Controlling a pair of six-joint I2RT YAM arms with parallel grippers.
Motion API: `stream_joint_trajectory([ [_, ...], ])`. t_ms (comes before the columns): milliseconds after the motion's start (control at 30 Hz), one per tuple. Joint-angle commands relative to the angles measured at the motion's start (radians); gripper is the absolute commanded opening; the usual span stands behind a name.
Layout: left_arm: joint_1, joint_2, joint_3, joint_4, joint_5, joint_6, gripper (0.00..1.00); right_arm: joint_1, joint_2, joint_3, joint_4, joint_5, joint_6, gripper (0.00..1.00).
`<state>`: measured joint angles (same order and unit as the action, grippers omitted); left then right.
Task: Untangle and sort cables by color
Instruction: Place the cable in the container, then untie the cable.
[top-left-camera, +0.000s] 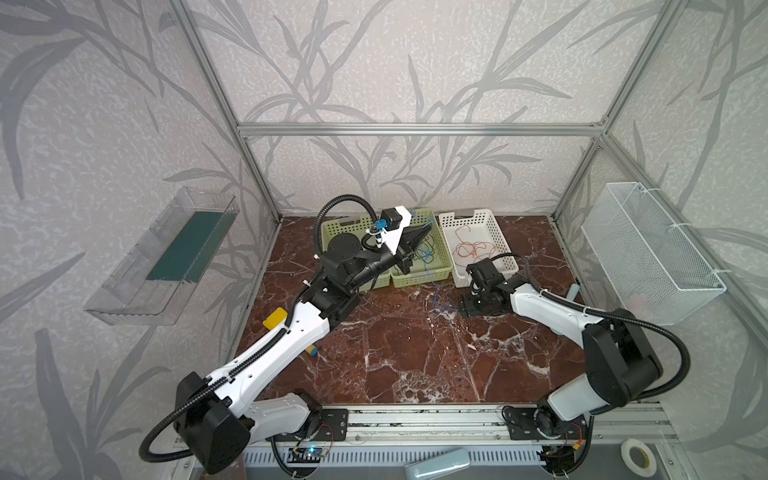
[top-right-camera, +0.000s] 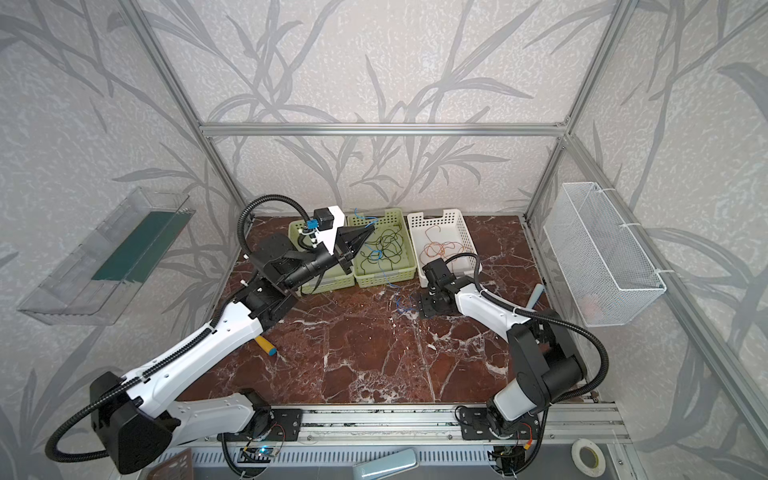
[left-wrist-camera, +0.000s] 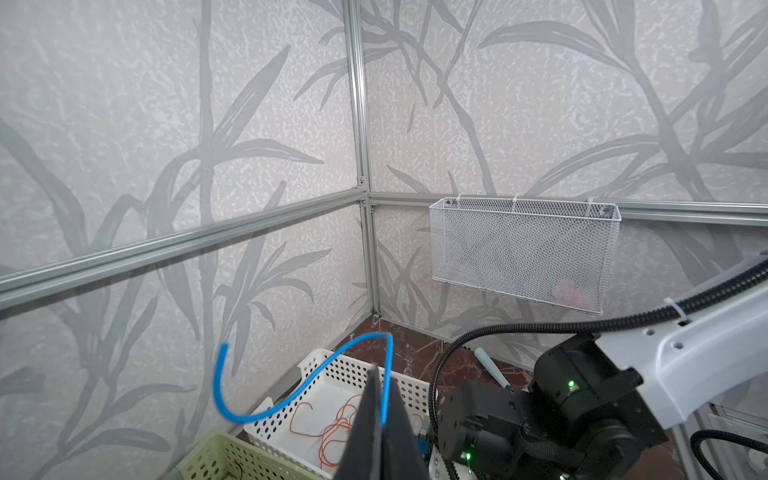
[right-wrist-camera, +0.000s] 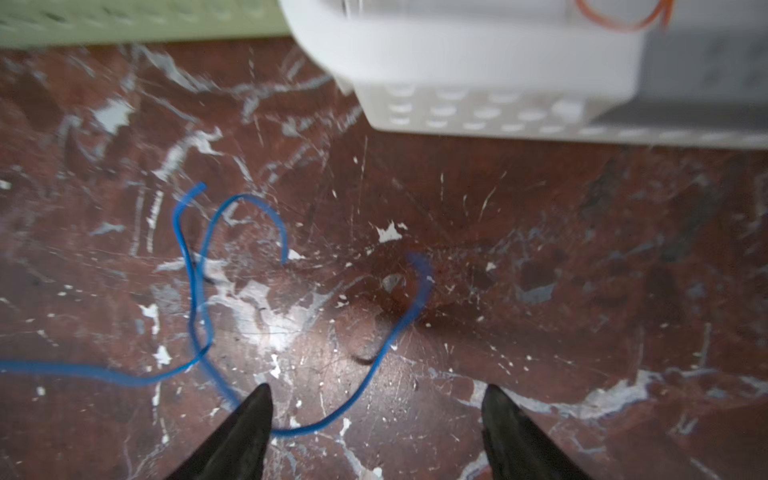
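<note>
**Left wrist view: blue cable pinched aloft**

On the left gripper (left-wrist-camera: 377, 374) the jaws are closed on a blue cable (left-wrist-camera: 291, 405) above the green basket (top-right-camera: 386, 279) of dark cables (top-right-camera: 388, 245). On the right gripper (right-wrist-camera: 378, 388) the jaws stand open, low over blue loops (right-wrist-camera: 199, 291) on the surface (right-wrist-camera: 540, 291) near the white basket (top-right-camera: 432, 216). Drawing blue free seems underway. Next, probably, a pinch on those loops.

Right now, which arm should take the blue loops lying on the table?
Right. The right gripper is open, right above the blue loops on the table. The left gripper is shut on a blue strand, up over the green basket.
</note>
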<state>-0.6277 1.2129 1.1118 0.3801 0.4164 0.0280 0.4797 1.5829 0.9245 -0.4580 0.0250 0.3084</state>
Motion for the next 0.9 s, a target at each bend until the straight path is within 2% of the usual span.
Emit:
stream_joint_trajectory([
  [0,-0.001,-0.006,0.093,-0.031,-0.003,0.082,0.00,0.015,0.037,-0.025,0.045,-0.007,0.033,0.72],
  [267,-0.002,0.005,0.269,-0.170,-0.012,0.209,0.00,0.050,0.169,-0.001,0.059,0.008,0.065,0.59],
  [367,-0.002,0.006,0.332,-0.241,-0.024,0.257,0.00,0.048,0.167,0.007,0.056,0.030,0.070,0.54],
  [433,-0.002,0.011,0.366,-0.286,-0.024,0.276,0.00,0.050,0.130,0.000,0.078,0.022,0.054,0.54],
  [567,-0.002,0.015,0.367,-0.290,-0.007,0.270,0.00,0.075,-0.031,-0.067,0.264,-0.175,-0.132,0.67],
  [700,-0.002,0.020,0.356,-0.280,-0.008,0.262,0.00,0.165,-0.102,-0.112,0.395,-0.353,-0.322,0.78],
  [800,-0.002,0.024,0.344,-0.266,-0.008,0.247,0.00,0.237,-0.123,-0.177,0.585,-0.432,-0.338,0.79],
  [867,-0.002,0.028,0.338,-0.252,-0.004,0.235,0.00,0.280,-0.105,-0.209,0.705,-0.413,-0.320,0.80],
])
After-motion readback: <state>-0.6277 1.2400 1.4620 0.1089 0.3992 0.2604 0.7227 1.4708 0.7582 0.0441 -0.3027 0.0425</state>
